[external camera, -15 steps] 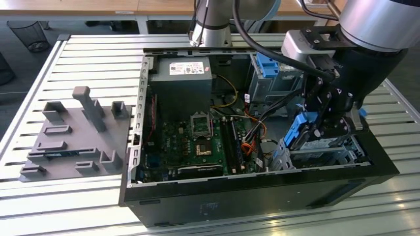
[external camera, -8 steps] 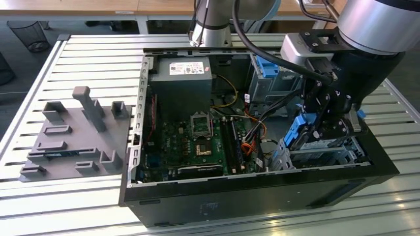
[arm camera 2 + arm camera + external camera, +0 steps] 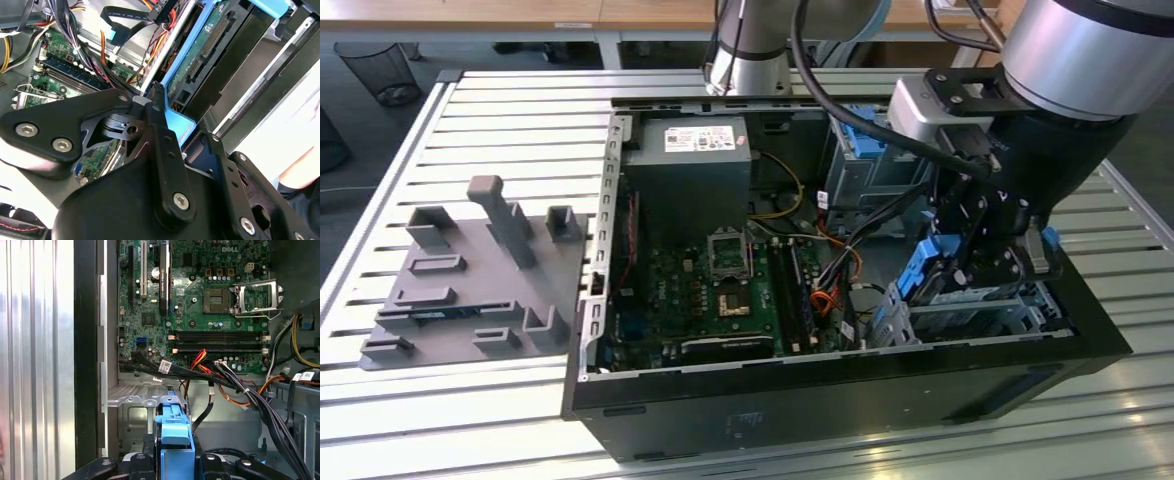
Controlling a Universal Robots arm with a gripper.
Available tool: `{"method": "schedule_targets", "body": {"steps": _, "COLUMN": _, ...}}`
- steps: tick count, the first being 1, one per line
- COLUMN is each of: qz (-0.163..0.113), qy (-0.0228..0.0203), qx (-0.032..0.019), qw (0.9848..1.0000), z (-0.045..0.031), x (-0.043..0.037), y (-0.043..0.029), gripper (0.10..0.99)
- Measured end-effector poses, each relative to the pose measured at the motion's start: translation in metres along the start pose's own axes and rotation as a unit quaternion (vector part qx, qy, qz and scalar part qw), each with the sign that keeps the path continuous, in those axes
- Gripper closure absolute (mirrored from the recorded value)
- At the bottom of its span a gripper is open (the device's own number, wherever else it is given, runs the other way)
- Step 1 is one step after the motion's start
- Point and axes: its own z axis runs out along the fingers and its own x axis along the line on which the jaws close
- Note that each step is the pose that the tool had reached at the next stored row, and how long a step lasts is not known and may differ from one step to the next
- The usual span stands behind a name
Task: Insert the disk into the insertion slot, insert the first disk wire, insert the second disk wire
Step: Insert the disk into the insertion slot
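Exterior view frames an open computer case (image 3: 854, 390) lying on a slatted metal table (image 3: 507, 110), with a grey fixture plate (image 3: 467, 280) on the exterior view's left, well apart from the arm. Inside the case, the motherboard (image 3: 720, 290) fills the near middle and the power supply (image 3: 687, 160) sits at the far side. The arm reaches down at the exterior view's right, over the near right corner of the case. Its gripper (image 3: 983, 262) is part open around the disk (image 3: 934, 268), which stands steeply on edge in its blue carrier. The disk's lower end sits at the insertion slot (image 3: 974, 305), the low silver cage in that corner; how far it has entered cannot be told. A taller grey cage (image 3: 867, 150) with a blue tab stands farther back.

In the first wrist view the black fingers (image 3: 145, 457) flank the blue carrier of the disk (image 3: 175, 432) on both sides, above the silver sheet metal of the insertion slot (image 3: 140, 405). A cable bundle (image 3: 235, 385) crosses between the slot and the motherboard (image 3: 200, 300).

In the second wrist view the gripper (image 3: 175, 125) straddles the carrier's edge, and the disk (image 3: 205, 50) shows its green circuit board and connector, with loose red and orange wires (image 3: 150, 45) just beside it.
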Motion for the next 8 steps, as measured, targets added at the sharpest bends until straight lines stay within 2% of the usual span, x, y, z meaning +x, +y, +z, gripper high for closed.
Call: {"method": "schedule_targets", "body": {"steps": 8, "qz": 0.000, "qy": 0.0000, "qx": 0.0000, "qw": 1.0000, "z": 0.0069, "x": 0.0000, "y": 0.0002, "gripper": 0.722}}
